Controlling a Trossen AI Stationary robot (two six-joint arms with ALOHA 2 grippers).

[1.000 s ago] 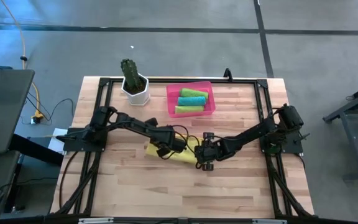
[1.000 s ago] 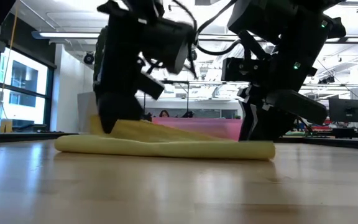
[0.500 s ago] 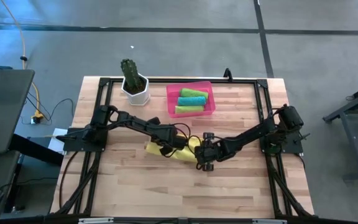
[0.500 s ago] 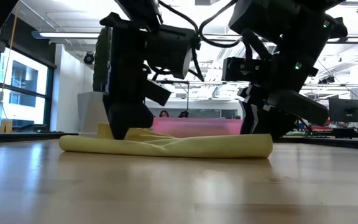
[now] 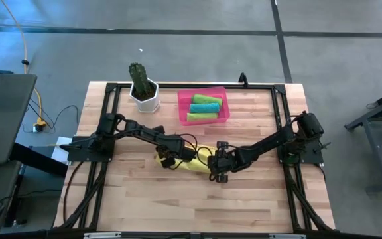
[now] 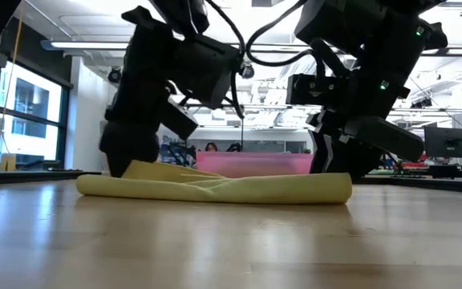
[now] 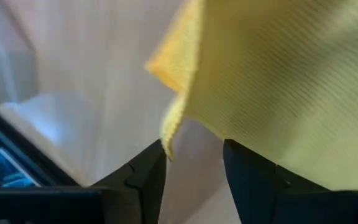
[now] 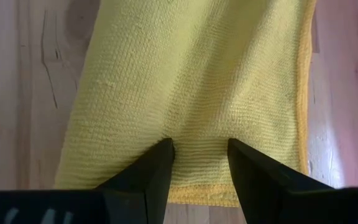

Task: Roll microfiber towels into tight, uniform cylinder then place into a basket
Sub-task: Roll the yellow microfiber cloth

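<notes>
Towel [image 5: 192, 162] lay mid-desk [image 5: 257, 199] between left hand [image 5: 166, 159] and right hand [image 5: 215, 165]; basket [image 5: 182, 110] behind it, cactus pot [image 5: 144, 98] left of basket.

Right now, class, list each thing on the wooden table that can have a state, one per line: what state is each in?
Yellow microfiber towel: folded over, flat on the table, not in the basket.
Pink plastic basket: holds three rolled towels, two lime green and one teal.
Left gripper: open at the yellow towel's corner, gripping nothing.
Right gripper: jaws apart, tips pressed on the yellow towel.
White pot with green cactus: upright.
</notes>
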